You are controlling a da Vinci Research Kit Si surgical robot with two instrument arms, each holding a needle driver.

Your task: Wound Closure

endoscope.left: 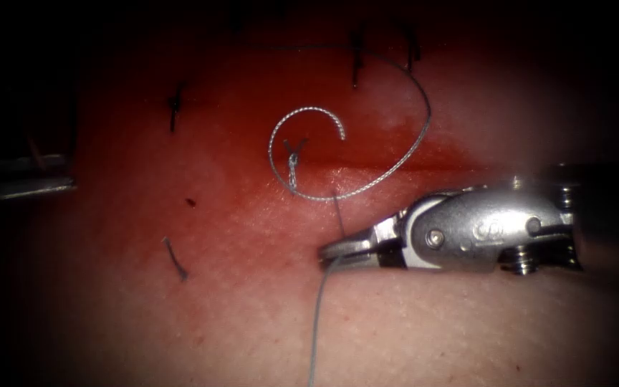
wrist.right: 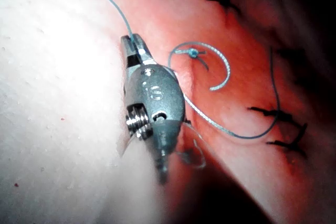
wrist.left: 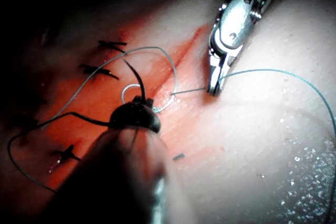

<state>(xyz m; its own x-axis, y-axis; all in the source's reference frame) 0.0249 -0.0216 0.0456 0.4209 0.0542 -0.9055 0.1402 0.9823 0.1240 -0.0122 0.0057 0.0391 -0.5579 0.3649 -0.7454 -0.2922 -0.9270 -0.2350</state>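
The right tool (endoscope.left: 338, 252) is polished, glossy metal with a threaded screw. The thread (endoscope.left: 395, 161) looks braided and faintly shiny. The tissue (endoscope.left: 431, 322) is moist, finely pebbled, glistening.

In the endoscope view the light falls as one bright pool over the middle and lower right of the frame and fades on every side into a black surround that takes all four corners. At the left edge, half in that dark, a flat metal bar (endoscope.left: 29, 185) lies nearly level and catches a dull gleam. In the left wrist view a speckled patch (wrist.left: 310, 182) glints in the light; what it is cannot be told.
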